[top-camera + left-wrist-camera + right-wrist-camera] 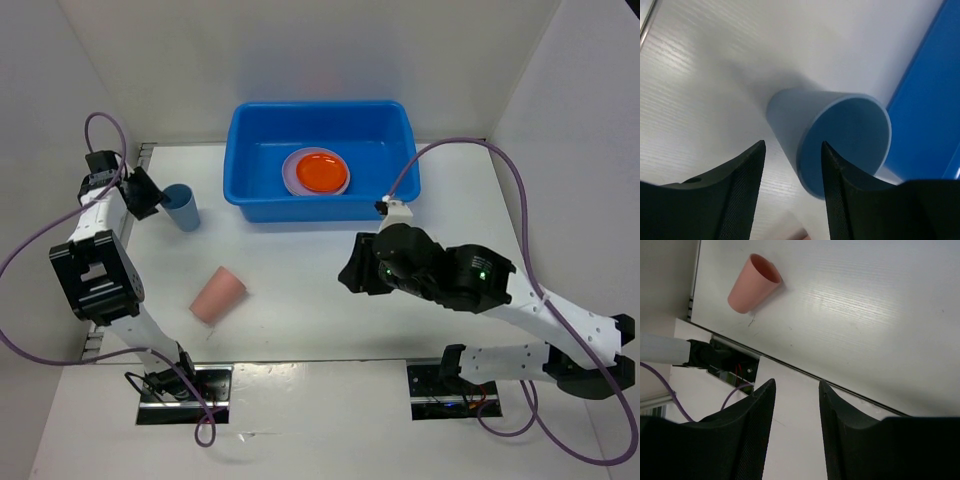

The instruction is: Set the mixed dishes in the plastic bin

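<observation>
**Left jaws**, parted, sit at the rim of the upright light blue cup [183, 207], which stands on the tabletop [320, 320] left of the blue bin [260, 210]. **Right jaws** hang open and empty. The salmon cup [218, 294] lies on its side. An orange plate [322, 171] rests on a lavender plate [289, 168] inside the bin.

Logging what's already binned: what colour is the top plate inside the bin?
The top plate is orange; the top external view shows it best.
</observation>
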